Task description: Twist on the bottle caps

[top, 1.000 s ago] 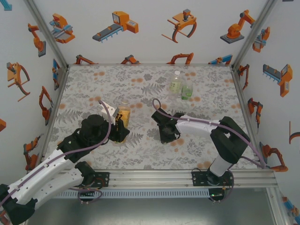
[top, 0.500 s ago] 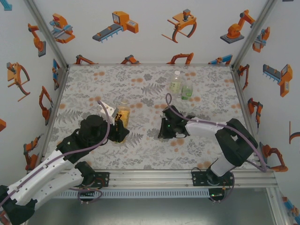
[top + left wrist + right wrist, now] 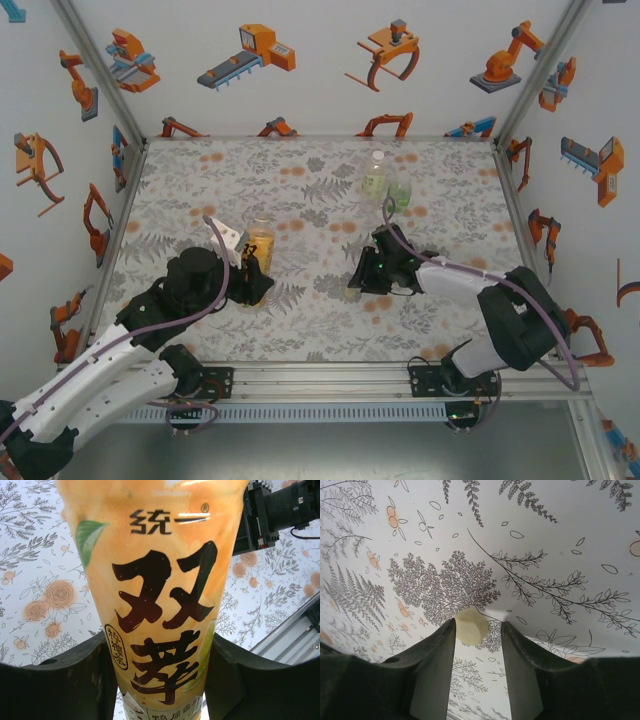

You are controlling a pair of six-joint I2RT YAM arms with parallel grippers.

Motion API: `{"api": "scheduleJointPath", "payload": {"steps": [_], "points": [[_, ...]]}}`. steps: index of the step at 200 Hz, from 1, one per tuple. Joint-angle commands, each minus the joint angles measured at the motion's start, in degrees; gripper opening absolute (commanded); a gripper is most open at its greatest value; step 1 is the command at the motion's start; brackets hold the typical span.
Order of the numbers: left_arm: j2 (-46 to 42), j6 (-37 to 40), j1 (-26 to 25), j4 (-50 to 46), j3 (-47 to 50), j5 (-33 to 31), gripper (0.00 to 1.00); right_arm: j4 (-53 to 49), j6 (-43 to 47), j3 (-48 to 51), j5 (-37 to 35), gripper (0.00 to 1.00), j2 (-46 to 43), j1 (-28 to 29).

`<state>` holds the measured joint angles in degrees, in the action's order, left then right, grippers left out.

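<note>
While left gripper [image 3: 157, 652] clamps amber bottle [image 3: 155, 580], right gripper [image 3: 478, 626] parted around pale round cap [image 3: 470, 628]

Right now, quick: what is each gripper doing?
Left gripper: shut on the amber bottle.
Right gripper: slightly open around a cap on the table, not clamping it.

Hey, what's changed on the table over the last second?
The right arm swung its wrist rightward, and the right fingers, now parted, flank a pale cap lying on the table. Unchanged: the left fingers clamped on the amber bottle, and the two bottles at the back.
</note>
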<state>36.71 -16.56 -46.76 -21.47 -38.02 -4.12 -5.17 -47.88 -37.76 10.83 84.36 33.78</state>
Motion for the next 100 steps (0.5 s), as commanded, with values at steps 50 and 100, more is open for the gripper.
{"api": "scheduleJointPath", "payload": {"steps": [50,100], "points": [[-0.8,-0.8,0.4,-0.2,-1.2,-0.8,0.06,-19.6,6.0,-14.7,-11.1,0.46,11.6,6.9],[-1.8,-0.7,0.5,-0.4,-0.7,-1.6,0.06,-30.4,9.9,-22.7,-17.0,0.46,15.2,11.7]]}}
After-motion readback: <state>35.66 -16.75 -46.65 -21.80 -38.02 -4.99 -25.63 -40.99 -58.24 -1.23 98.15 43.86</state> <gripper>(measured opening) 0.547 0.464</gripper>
